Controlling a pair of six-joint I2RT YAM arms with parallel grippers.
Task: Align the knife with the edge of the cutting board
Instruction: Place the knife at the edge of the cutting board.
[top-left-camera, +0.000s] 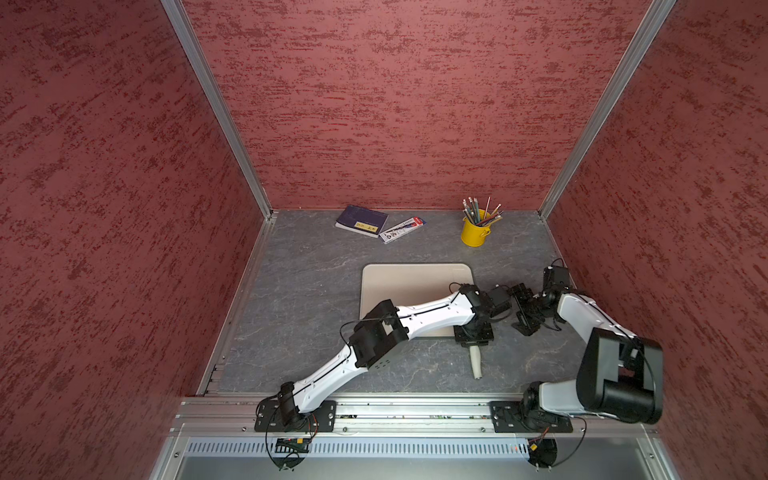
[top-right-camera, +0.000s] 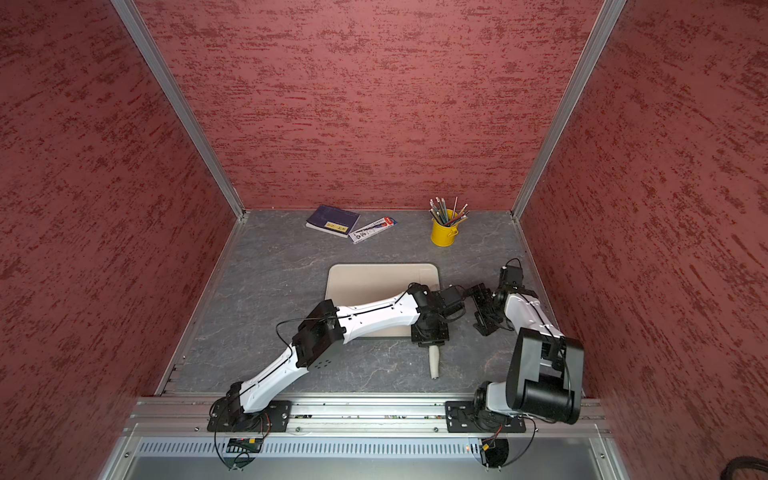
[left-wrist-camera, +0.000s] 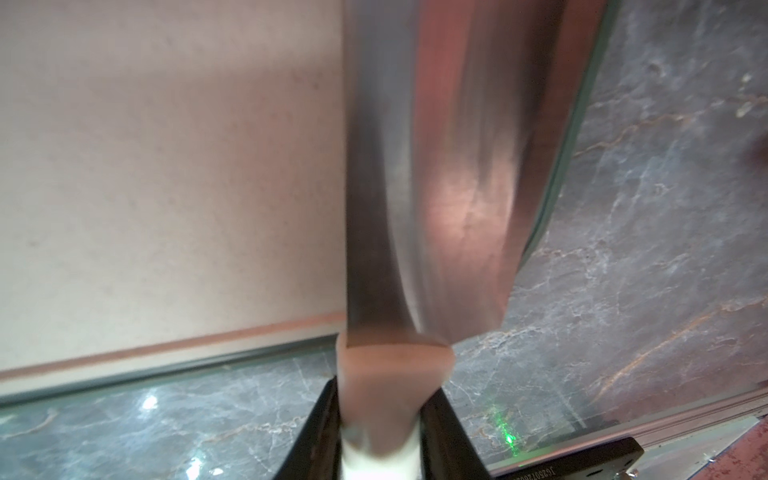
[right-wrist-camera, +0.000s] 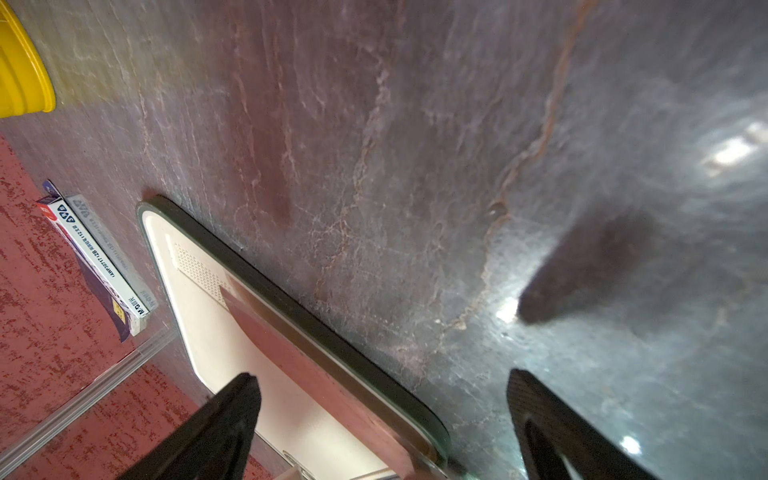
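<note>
The knife (top-left-camera: 476, 362) has its long axis running front to back. Its off-white handle points at the front edge of the surface (top-left-camera: 299, 291), and its blade points at the back edge. The left pincer (top-left-camera: 473, 334) is clamped on the handle just behind the blade, off the near right corner of the cutting board (top-left-camera: 399, 286).

In the left wrist view the blade (left-wrist-camera: 436, 166) shows its broad face up over the board. It sits just inside the dark rim on the board's right side and runs nearly parallel to it. I cannot tell whether it rests on the board or is lifted.

The right pincer (right-wrist-camera: 382, 376) hangs with its jaws apart over the bare strip between that rim and the right edge of the surface.

More bare surface lies left of the board. A booklet (top-left-camera: 361, 220), a pencil box (top-left-camera: 402, 228) and a yellow cup (top-left-camera: 473, 232) sit along the back edge, well apart from the board.
</note>
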